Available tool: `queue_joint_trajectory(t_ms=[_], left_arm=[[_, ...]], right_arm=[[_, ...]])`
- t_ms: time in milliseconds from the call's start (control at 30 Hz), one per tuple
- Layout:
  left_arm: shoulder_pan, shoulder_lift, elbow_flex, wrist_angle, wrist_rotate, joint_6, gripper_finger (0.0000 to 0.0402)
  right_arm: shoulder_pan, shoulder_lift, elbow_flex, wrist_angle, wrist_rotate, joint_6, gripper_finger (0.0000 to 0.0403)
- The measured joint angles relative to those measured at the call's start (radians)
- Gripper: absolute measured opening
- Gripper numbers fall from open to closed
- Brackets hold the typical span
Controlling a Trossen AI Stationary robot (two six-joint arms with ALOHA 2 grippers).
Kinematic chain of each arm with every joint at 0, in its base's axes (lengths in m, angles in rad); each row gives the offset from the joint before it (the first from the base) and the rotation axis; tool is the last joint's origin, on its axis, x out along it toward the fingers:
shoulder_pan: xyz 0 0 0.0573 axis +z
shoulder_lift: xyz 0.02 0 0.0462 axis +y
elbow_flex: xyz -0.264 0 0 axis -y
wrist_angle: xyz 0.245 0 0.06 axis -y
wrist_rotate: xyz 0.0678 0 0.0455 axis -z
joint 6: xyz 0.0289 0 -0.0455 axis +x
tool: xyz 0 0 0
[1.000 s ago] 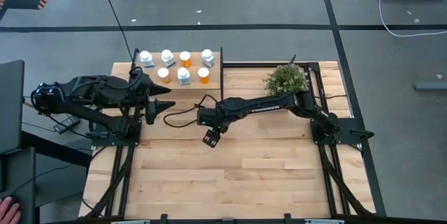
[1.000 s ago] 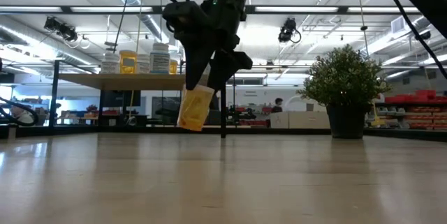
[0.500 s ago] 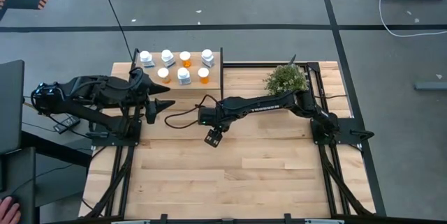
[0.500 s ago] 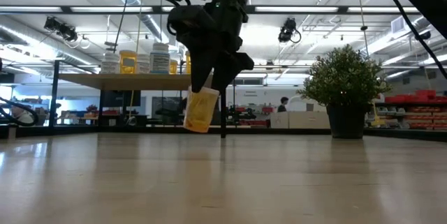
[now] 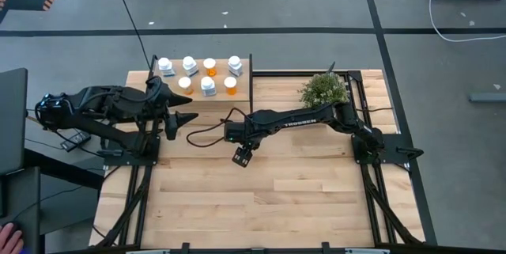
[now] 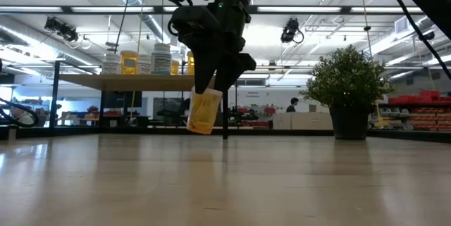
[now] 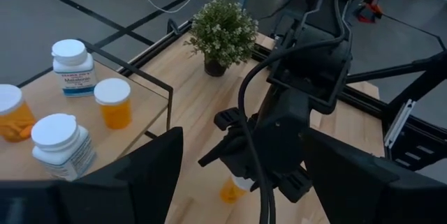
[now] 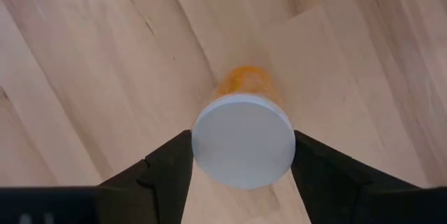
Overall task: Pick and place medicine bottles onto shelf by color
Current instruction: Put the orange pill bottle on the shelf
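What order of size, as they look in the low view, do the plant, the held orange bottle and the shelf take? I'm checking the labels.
1. shelf, the widest.
2. plant.
3. orange bottle in the right gripper, smallest even though it hangs nearer the camera.

Orange bottle (image 8: 246,123) with a white cap — held between black fingers (image 8: 167,175). Pale wood-grain table (image 5: 300,199); green plant (image 5: 323,89).

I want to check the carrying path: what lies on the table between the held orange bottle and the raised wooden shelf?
Only bare plank tabletop, seen in the high view. The right gripper holds the translucent orange white-capped bottle; the light-wood shelf stands beyond.
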Motion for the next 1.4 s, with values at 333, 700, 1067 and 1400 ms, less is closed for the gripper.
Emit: queue_joint_trajectory(t_ms=[333,700,1067,1400], left_arm=[[0.0,0.0,0.0,0.0,-0.019,0.0,0.0293],[0.0,0.0,0.0,0.0,-0.019,0.0,0.0293],[0.0,0.001,0.0,-0.005,-0.019,-0.001,0.0293],[-0.01,0.058,0.0,-0.034,0.061,-0.019,0.0293]], right_arm=[[-0.017,-0.002,-0.013,0.009,0.0,-0.02,0.0243],[-0.041,-0.004,-0.089,-0.001,-0.075,0.01,0.0246],[-0.039,-0.036,-0.045,0.006,-0.116,0.004,0.0297],[-0.039,-0.247,-0.032,-0.086,-0.033,-0.045,0.0343]])
